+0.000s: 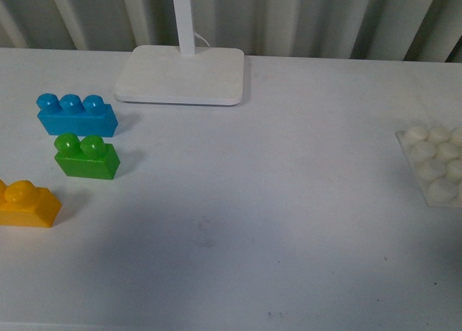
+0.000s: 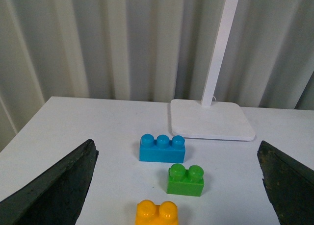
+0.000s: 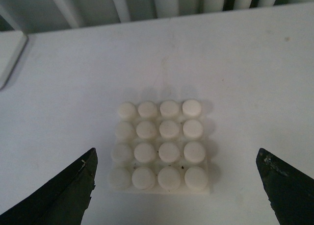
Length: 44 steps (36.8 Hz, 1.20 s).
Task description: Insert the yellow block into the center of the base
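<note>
The yellow block (image 1: 26, 204) lies at the left edge of the front view, partly cut off. It also shows in the left wrist view (image 2: 157, 212), between the open fingers of my left gripper (image 2: 179, 186), which is above it and empty. The white studded base (image 1: 437, 164) sits at the right edge of the front view. In the right wrist view the base (image 3: 160, 145) lies flat between the wide-open fingers of my right gripper (image 3: 179, 186), which is empty above it. Neither arm shows in the front view.
A green two-stud brick (image 1: 86, 156) and a blue three-stud brick (image 1: 75, 115) sit behind the yellow block, also seen in the left wrist view as green (image 2: 185, 180) and blue (image 2: 162, 147). A smooth white slab with a pole (image 1: 181, 74) stands at the back.
</note>
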Motion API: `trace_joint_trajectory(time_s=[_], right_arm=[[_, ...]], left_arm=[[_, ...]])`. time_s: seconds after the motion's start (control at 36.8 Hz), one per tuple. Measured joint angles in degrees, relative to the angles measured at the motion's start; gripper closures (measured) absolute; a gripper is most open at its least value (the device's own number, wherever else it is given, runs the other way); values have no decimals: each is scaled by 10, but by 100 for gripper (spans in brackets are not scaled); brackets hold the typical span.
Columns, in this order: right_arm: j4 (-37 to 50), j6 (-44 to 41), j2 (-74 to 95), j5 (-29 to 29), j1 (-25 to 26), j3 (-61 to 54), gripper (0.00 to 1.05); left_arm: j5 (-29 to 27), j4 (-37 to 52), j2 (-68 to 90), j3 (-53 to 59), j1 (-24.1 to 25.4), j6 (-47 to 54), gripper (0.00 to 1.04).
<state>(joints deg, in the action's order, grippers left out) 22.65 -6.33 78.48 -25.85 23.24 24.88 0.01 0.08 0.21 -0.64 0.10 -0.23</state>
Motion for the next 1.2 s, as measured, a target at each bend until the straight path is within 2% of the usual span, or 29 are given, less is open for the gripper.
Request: trace_joint_trajectory(time_s=[0.16, 0.46, 0.6, 1.01, 1.2], right_arm=[[-20, -58, 178, 5, -9, 88, 9], [-35, -77, 327, 9, -29, 192, 9], [-51, -89, 369, 31, -43, 227, 9], [-55, -69, 384, 38, -103, 219, 9], [-36, -36, 362, 66, -167, 181, 9]], left_arm=[[0, 0, 0, 0, 0, 0, 6], [0, 0, 0, 0, 0, 0, 6], [0, 0, 0, 0, 0, 0, 6], [0, 0, 0, 0, 0, 0, 6], [0, 0, 0, 0, 0, 0, 6]])
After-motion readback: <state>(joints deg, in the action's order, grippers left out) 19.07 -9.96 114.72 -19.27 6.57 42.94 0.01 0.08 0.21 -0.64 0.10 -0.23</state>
